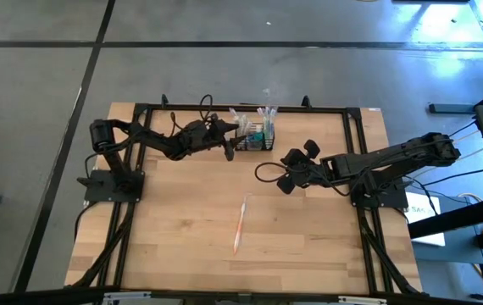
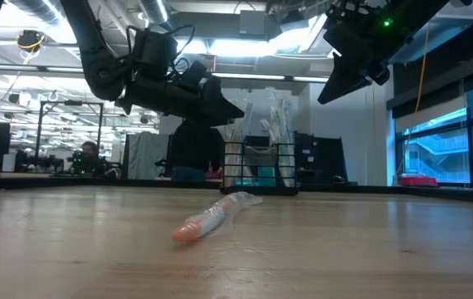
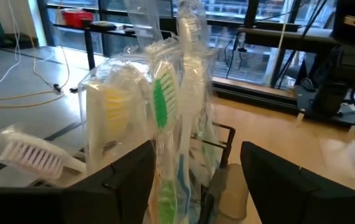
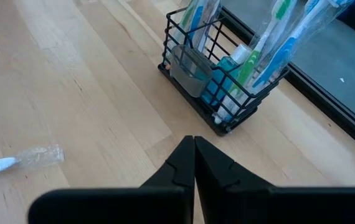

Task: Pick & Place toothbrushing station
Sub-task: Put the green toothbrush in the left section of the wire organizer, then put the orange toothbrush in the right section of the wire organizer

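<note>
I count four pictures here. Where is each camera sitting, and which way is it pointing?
High view: above the table, looking straight down; both arms show, the caddy at the far edge, a loose toothbrush mid-table.
Low view: at table-top height, looking level across; both arms come in from above.
Left wrist view: on the left arm, facing the wrapped brushes; its open left gripper shows.
Right wrist view: on the right arm, looking down at the caddy; its shut right gripper shows.
Shared: high, low and right wrist views all show caddy and loose toothbrush.

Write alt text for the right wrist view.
A black wire caddy stands on a wooden table, holding wrapped toothbrushes upright and a small teal bottle. The right tool hovers short of it, fingers shut, and another wrapped toothbrush lies loose on the table.
</note>
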Robot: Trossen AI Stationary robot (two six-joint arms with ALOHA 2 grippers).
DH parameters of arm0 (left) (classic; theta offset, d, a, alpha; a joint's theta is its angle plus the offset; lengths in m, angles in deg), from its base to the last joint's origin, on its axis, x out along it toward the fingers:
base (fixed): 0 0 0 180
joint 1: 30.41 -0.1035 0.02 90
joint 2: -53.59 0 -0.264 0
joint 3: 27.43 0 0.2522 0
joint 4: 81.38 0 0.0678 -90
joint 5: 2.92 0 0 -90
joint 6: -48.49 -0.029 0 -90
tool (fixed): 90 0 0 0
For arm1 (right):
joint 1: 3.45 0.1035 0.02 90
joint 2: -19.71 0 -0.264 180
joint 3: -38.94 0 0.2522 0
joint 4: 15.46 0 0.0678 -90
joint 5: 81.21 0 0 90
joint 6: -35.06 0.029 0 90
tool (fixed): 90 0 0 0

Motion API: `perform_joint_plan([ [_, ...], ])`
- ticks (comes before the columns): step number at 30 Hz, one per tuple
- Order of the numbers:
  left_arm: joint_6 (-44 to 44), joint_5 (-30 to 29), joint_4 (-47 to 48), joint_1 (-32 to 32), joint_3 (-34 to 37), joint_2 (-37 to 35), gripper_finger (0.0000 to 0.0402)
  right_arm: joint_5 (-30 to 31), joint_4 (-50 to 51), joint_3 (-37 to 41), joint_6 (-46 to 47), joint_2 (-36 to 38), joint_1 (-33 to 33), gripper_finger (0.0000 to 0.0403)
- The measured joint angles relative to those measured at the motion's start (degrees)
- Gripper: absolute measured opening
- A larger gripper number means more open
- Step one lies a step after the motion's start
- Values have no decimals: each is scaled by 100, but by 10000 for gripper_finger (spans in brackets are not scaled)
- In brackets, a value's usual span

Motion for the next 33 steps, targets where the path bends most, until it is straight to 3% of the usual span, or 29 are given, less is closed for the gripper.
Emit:
perform_joint_plan([
  [25, 452, -236, 76, -7, -9, -22, 230, -2, 3, 0, 0, -1, 2, 9],
  [33, 470, -263, 1147, -7, -9, -816, 230, -7, 5, 0, 8, -1, 1, 9],
])
